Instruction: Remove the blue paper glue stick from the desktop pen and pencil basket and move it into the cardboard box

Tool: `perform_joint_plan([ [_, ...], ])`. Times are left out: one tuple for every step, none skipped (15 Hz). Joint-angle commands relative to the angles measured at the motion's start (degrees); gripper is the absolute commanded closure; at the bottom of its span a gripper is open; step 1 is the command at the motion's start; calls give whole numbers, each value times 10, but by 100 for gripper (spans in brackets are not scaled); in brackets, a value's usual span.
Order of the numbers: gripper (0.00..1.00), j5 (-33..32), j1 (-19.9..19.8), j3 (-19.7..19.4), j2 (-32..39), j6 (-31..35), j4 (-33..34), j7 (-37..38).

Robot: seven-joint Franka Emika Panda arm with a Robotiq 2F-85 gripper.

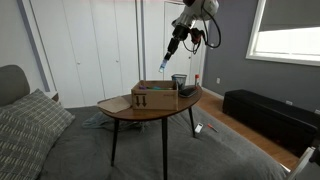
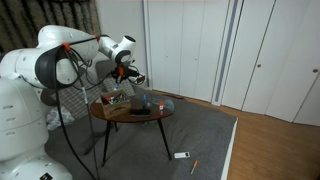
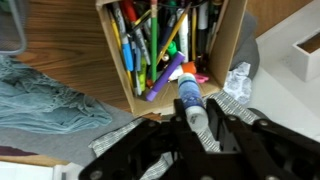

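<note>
Holding glue stick (above cardboard box)

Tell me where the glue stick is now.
In the wrist view, the glue stick sits at lower centre, gripped in the claw, just beside the cardboard box full of pens.

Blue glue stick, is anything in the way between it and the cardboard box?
Nothing visible stands between them. The blue glue stick, held in the fingers, hangs above the open brown cardboard box. The box is crowded with coloured pens, so the stick would probably land on those.
</note>
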Motion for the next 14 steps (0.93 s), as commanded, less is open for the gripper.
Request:
perform_joint_plan([
  [93, 70, -1, -2, 0, -10, -37, -42],
  [93, 84, 0, -3, 4, 0, -45, -53],
  [93, 100, 0, -4, 9, 7, -51, -57],
  [93, 114, 0, -5, 15, 8, -55, -65],
  [93, 131, 0, -4, 22, 19, -60, -78],
  [93, 141, 1, -4, 27, 30, -65, -89],
  [93, 152, 2, -3, 33, 41, -72, -102],
  [93, 153, 5, -3, 38, 54, -78, -116],
  [93, 154, 5, -3, 43, 62, -81, -127],
  [48, 154, 6, -3, 47, 71, -86, -135],
  [47, 150, 7, -3, 50, 79, -88, -138],
  [42, 144, 7, -3, 48, 82, -91, -135],
  [34, 138, 8, -4, 44, 86, -95, -132],
  [28, 129, 9, -5, 35, 88, -97, -127],
])
